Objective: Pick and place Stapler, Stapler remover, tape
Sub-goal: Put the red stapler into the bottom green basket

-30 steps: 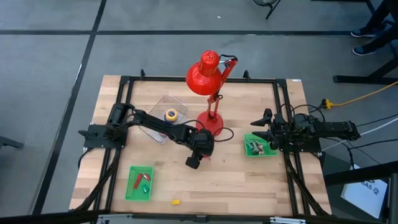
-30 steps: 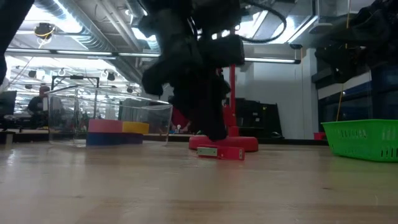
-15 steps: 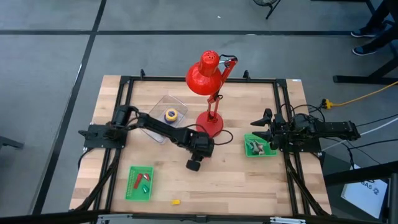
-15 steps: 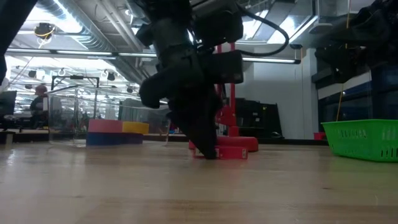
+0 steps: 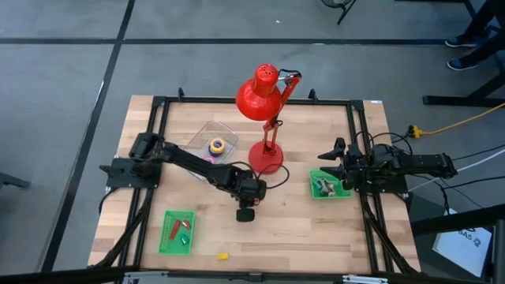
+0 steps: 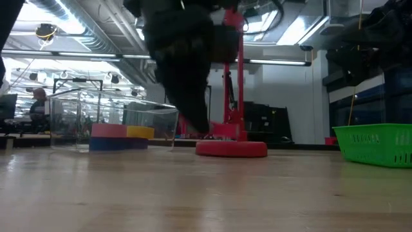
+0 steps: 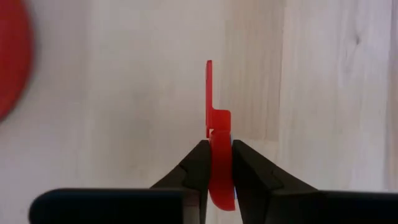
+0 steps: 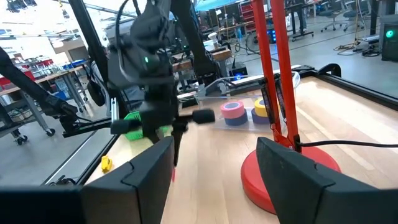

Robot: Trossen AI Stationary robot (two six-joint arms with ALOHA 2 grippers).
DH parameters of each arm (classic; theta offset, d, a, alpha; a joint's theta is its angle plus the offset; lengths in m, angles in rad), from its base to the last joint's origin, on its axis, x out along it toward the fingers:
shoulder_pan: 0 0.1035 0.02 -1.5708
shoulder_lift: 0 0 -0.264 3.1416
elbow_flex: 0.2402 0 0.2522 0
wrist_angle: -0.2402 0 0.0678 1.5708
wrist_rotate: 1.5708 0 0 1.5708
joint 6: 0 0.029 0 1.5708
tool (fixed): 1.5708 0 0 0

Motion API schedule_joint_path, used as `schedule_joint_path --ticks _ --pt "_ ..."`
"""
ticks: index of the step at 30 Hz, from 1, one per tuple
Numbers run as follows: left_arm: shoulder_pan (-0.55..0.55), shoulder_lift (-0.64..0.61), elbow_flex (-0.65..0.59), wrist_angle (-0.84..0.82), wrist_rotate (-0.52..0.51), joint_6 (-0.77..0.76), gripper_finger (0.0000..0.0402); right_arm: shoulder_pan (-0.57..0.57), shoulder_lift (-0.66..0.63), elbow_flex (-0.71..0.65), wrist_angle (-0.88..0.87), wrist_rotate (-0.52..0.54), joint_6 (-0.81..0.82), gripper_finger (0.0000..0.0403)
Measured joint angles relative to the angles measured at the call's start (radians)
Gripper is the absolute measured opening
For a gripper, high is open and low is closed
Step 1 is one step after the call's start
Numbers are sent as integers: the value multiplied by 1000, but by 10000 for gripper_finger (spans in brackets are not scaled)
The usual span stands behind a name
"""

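A small red stapler [image 7: 214,124] shows edge-on between the fingers of my left gripper [image 7: 217,163], which is shut on it near the middle of the table, in front of the red lamp's base [image 5: 266,158]. In the high view the gripper [image 5: 245,213] points down. Pink, yellow and blue tape rolls [image 8: 246,111] rest inside a clear box [image 5: 213,146] at the far left. My right gripper [image 8: 211,186] stands open at the table's right side, above a green tray [image 5: 327,186]. I cannot make out a stapler remover. My left gripper pinches the red stapler by its two flat sides [image 7: 219,155] between both fingers, at one end of it. The fingers come from above, slanting down, and the rest of the stapler sticks out past their tips. The stapler is lifted clear of the table.
The red desk lamp [image 5: 261,93] stands at the far middle, its cord trailing toward the far side. A second green tray [image 5: 177,231] with red and green items sits near left. A small yellow piece [image 5: 223,255] lies near the front edge.
My left gripper has rolled about its own axis, shut on the red stapler that lay on the table in front of the lamp base, and shifted a little toward the table's near edge. The stapler is now lifted off the wood.
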State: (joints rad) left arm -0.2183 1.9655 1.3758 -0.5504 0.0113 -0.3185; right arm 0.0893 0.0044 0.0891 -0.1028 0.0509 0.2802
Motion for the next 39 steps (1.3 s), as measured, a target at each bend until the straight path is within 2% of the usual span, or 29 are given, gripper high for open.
schedule_joint_path --ticks 10,17,25,33,39 --pt "-93 -183 2 -132 -96 -352 48 0 0 0 0 0 0 232" --pt "-203 -277 2 -296 -100 -613 48 0 0 0 0 0 0 232" --pt "-330 -323 2 -385 -100 -866 48 0 0 0 0 0 0 232" --pt "-432 -360 2 -391 -99 -1057 48 0 0 0 0 0 0 232" --pt "-462 -432 2 -387 -100 -1106 48 0 0 0 0 0 0 232"
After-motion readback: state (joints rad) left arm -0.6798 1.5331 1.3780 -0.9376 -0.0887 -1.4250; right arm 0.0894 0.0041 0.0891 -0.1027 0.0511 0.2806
